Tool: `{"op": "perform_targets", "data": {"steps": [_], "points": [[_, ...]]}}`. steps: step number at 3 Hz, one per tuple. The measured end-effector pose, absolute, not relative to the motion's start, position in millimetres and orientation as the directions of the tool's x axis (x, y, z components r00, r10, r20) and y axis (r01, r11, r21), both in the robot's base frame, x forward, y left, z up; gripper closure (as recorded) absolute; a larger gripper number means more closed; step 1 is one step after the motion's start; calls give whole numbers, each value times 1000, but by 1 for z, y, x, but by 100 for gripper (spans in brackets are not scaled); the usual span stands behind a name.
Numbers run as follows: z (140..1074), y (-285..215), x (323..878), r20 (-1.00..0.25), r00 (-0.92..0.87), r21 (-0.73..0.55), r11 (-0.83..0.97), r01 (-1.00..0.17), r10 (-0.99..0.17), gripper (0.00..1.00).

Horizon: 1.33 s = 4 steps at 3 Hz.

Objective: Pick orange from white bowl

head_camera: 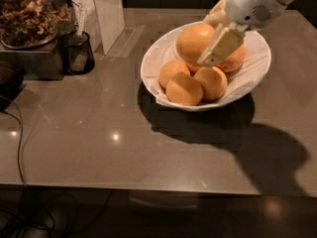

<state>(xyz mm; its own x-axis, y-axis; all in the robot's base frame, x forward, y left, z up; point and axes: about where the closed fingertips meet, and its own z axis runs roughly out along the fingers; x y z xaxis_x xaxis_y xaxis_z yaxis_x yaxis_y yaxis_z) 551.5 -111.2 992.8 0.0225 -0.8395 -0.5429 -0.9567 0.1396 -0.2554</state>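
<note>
The white bowl (151, 78) stands on the grey counter at the back right, lined with white paper. My gripper (205, 41) comes in from the upper right and is shut on the orange (193, 43), the largest one. One cream finger (218, 46) lies across the orange's front, and the other is behind it. The orange sits raised above the others, over the middle of the bowl. Several smaller oranges (184, 89) lie in the bowl below and in front of it.
A small black mesh cup (77, 53) stands at the left, next to a container of brown nuts (27, 14) on a metal box. A white box (106, 14) stands behind them. A black cable (20, 148) runs down the left side. The counter's front edge is near.
</note>
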Motion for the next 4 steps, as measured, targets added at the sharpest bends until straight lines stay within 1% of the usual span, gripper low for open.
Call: {"op": "perform_targets", "data": {"steps": [2, 3, 4], "points": [[1017, -136, 492, -702, 95, -341, 216, -915, -705, 100], [1029, -149, 463, -728, 118, -388, 264, -883, -676, 100], [1031, -151, 460, -728, 118, -392, 268, -880, -676, 100]]}}
